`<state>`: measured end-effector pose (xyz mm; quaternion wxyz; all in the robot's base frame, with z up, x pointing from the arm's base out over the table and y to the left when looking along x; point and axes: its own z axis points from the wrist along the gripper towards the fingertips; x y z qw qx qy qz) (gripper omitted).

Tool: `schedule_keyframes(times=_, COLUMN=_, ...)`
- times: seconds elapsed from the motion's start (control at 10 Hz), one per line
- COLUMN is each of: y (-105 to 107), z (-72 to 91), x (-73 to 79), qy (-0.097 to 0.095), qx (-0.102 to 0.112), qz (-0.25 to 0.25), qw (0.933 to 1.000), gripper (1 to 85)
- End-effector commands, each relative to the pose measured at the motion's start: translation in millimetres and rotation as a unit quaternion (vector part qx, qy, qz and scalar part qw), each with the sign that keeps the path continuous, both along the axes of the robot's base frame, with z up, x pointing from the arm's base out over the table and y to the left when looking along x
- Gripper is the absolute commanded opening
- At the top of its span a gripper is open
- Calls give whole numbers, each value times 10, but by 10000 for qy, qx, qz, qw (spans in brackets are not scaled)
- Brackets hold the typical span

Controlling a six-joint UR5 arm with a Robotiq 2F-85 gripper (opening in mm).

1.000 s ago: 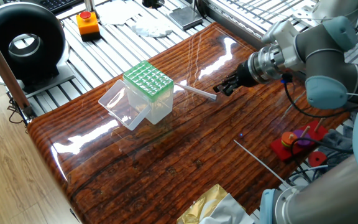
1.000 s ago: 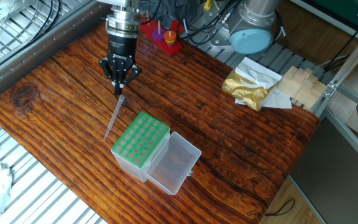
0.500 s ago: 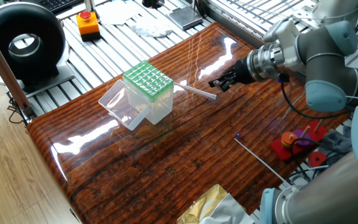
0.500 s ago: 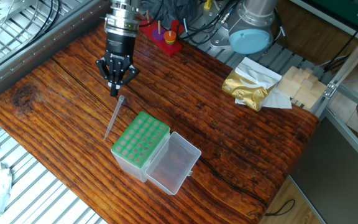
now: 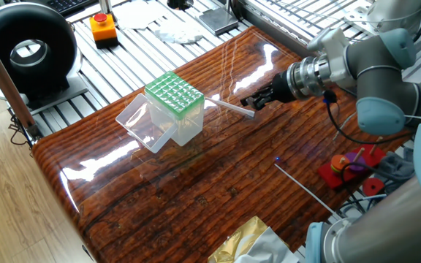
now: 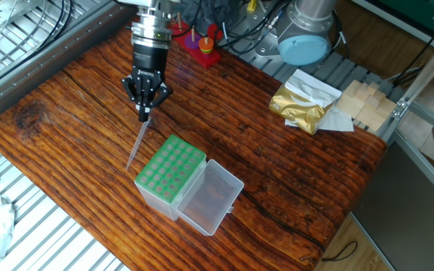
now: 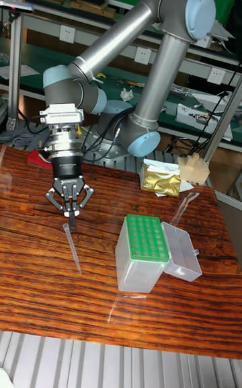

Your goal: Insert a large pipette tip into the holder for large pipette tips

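Pipette tip [image 6: 137, 142] unmoved; tool [image 6: 146, 112] has shifted closer.

Wooden table [image 6: 292, 173], glossy: large pipette tip [image 6: 137, 144] lying flat, green-topped holder [image 6: 170, 177] with lid open, gold foil bag [image 6: 301, 107].

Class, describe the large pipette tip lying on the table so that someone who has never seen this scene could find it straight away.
Start at the wooden table and find the clear box with the green grid top. Beside it, below the gripper, lies the large pipette tip: a slim translucent tube tapering to a point.
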<state>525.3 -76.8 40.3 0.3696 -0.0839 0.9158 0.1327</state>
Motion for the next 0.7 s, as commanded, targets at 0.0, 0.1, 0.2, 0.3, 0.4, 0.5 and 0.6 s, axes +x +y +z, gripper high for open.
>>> schedule_keyframes(times=0.0, y=-40, z=-65, x=10, qy=23, qx=-68, qz=-49, qw=10000, gripper=10)
schedule_keyframes(times=0.1, y=-72, z=-114, x=-15, qy=100, qx=-168, qz=-37, qw=9998, gripper=10)
schedule_keyframes(times=0.2, y=-89, z=-131, x=-27, qy=133, qx=-212, qz=-37, qw=9997, gripper=10)
schedule_keyframes(times=0.3, y=-99, z=-152, x=-44, qy=174, qx=-256, qz=-16, qw=9995, gripper=10)
schedule_keyframes(times=0.4, y=-104, z=-172, x=-60, qy=224, qx=-279, qz=3, qw=9994, gripper=10)
schedule_keyframes(times=0.5, y=-107, z=-186, x=-68, qy=256, qx=-327, qz=46, qw=9991, gripper=17)
schedule_keyframes(times=0.6, y=-90, z=-178, x=-64, qy=249, qx=-330, qz=108, qw=9991, gripper=93)
